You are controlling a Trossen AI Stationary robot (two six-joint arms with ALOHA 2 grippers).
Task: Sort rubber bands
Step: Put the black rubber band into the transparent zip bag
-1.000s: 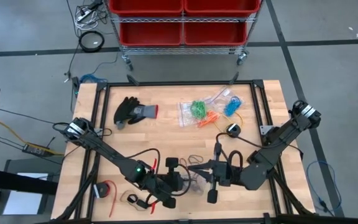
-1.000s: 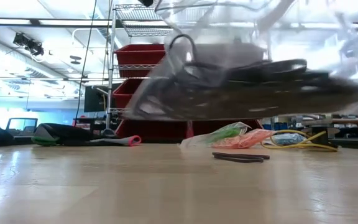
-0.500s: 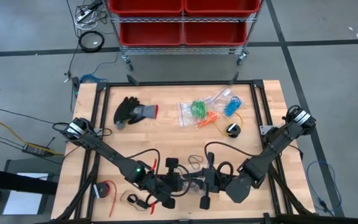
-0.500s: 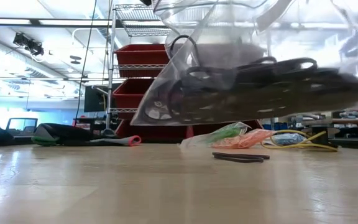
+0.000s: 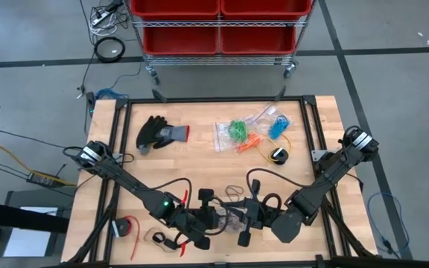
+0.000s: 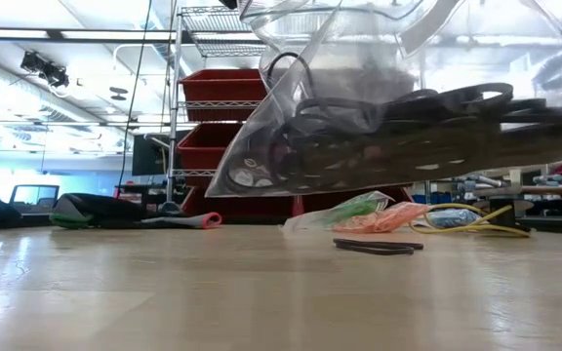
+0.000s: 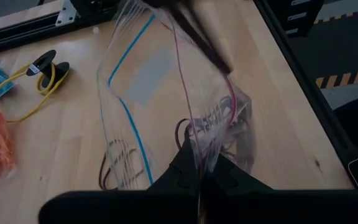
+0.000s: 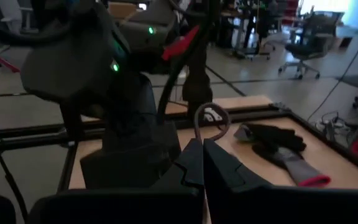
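On the table, sorting looks well advanced. A clear bag hangs above the near edge, loaded with black rubber bands. The left gripper is pinched shut on the bag's edge. The right gripper, fingers pressed together, meets it nearby and seems to pinch one dark band, though the view is poor. Bags of green, orange and blue bands lie at the far side. A few black bands lie loose on the wood, left to collect.
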